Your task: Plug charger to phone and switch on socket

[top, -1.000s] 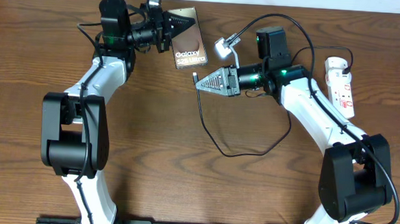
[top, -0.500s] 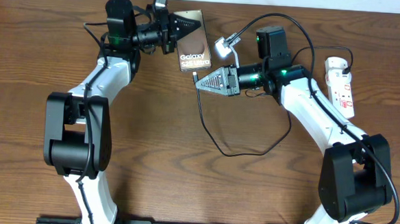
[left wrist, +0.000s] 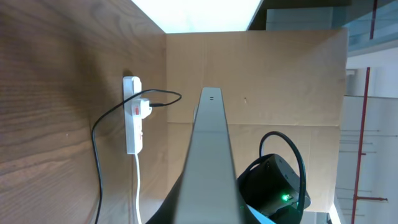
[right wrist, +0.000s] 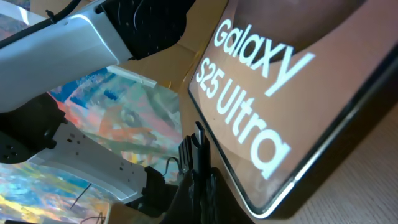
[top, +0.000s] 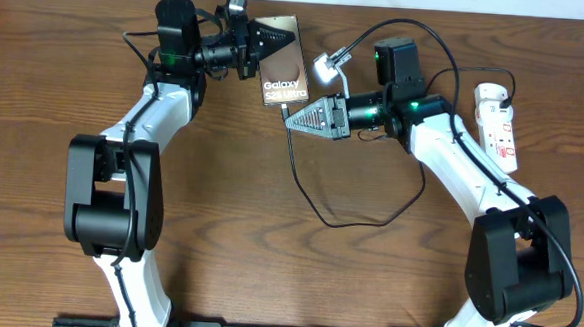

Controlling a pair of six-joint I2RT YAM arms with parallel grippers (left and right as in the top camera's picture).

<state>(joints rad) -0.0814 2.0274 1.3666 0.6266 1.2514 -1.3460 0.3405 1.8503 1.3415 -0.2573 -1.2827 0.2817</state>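
The bronze phone [top: 285,75] with white "Galaxy" lettering is lifted at the back of the table, and my left gripper [top: 257,44] is shut on its far end. The left wrist view shows the phone [left wrist: 210,149] edge-on, with a dark finger [left wrist: 166,216] beside it. My right gripper [top: 291,118] is shut on the charger's black connector tip [right wrist: 198,140]. That tip sits right beside the phone's [right wrist: 280,93] near edge; I cannot tell whether they touch. The charger cable [top: 305,199] loops across the table. The white socket [top: 499,119] lies at the far right.
The socket [left wrist: 132,118] with its red switch, black lead and white cord also shows in the left wrist view against a cardboard wall [left wrist: 280,81]. Both arm bases stand at the table's front edge. Thicker robot cables arch over the right arm [top: 443,141].
My left gripper has carried the phone a little to the right, toward the right gripper. The right arm and the connector tip have stayed in place.
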